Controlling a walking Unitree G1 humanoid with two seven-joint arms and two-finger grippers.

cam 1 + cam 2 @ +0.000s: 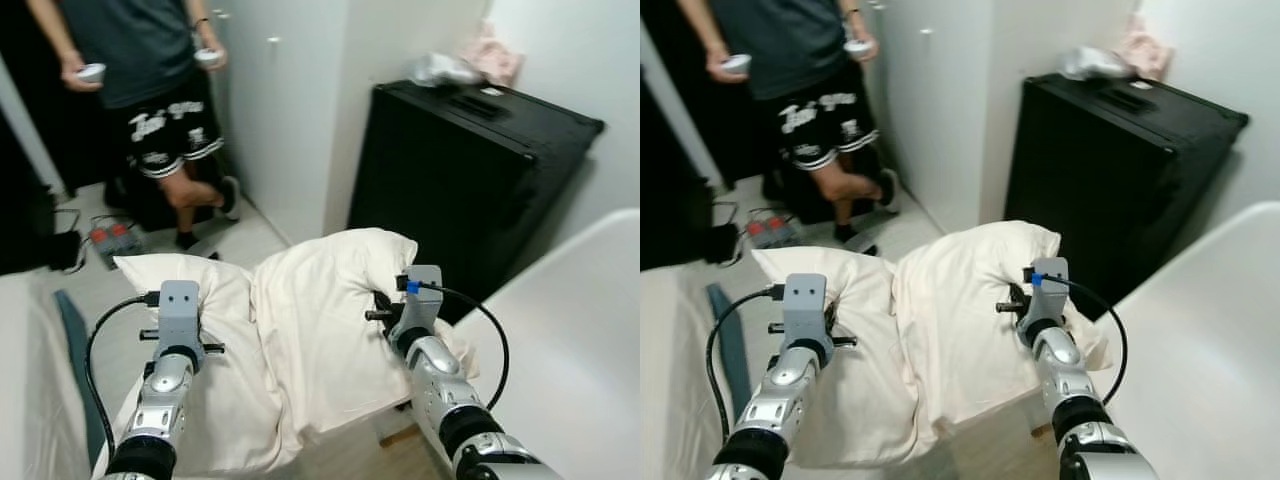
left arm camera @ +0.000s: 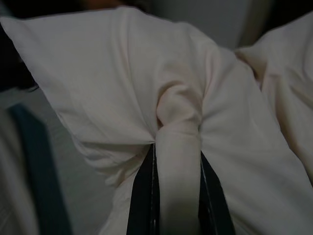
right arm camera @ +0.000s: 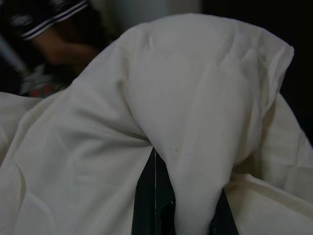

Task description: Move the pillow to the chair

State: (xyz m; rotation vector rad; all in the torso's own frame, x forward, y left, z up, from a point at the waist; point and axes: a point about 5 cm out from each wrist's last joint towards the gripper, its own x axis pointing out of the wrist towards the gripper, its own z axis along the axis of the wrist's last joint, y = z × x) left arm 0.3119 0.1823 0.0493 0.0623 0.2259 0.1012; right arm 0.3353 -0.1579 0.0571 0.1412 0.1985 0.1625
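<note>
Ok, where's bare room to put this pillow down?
The white chair seat on the robot's right, beside the black cabinet, looks bare. Ahead, the floor strip by the white cupboard is narrow, with a person standing there. The pillow hangs pinched in left hand and right hand.

Ahead of me a person [image 1: 150, 60] in a dark shirt and black printed shorts stands on the pale floor [image 1: 250, 240], a white controller [image 1: 91, 72] in each hand. By their feet lies a power strip [image 1: 112, 238] with red switches, cables trailing off it. A white wardrobe [image 1: 280, 110] stands beside them. To my right is a black cabinet [image 1: 460, 180], with a crumpled bag [image 1: 445, 68] and a pink cloth [image 1: 492, 55] on top.
</note>
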